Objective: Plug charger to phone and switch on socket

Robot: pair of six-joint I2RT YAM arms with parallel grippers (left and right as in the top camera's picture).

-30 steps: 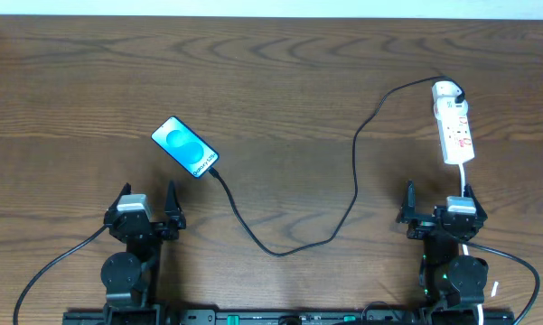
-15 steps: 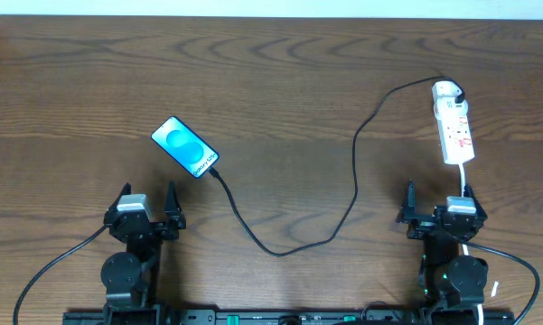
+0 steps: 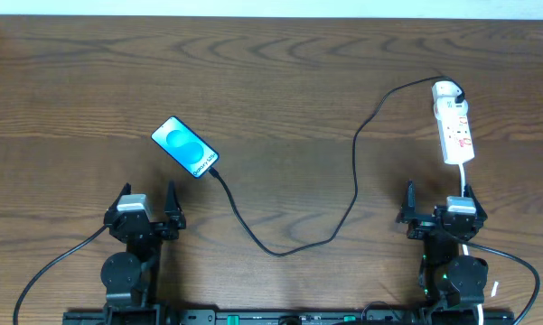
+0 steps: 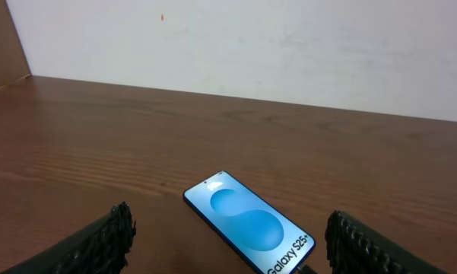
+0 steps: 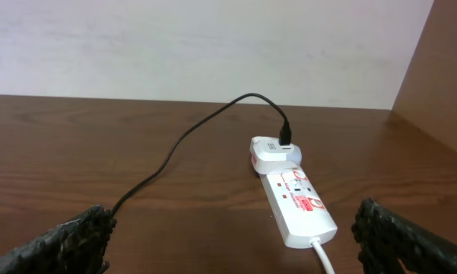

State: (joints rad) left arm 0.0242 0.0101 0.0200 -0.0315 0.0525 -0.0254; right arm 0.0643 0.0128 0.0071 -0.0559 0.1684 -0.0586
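Both the left pincer (image 3: pixel 148 191) and right pincer (image 3: pixel 438 191) stay wide open, empty; phone (image 3: pixel 184 147) and charger (image 3: pixel 356 171) unmoved.

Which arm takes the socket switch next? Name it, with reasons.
Right. The socket lies ahead of the open right gripper, plain in its wrist view. The left gripper sits far off, facing the phone, where the charger seems plugged in.

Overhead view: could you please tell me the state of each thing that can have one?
phone: screen lit, charger tip at its bottom edge.
charger: slack, other end plugged in at the socket.
socket: switch position not discernible.
left pincer: open, empty.
right pincer: open, empty.
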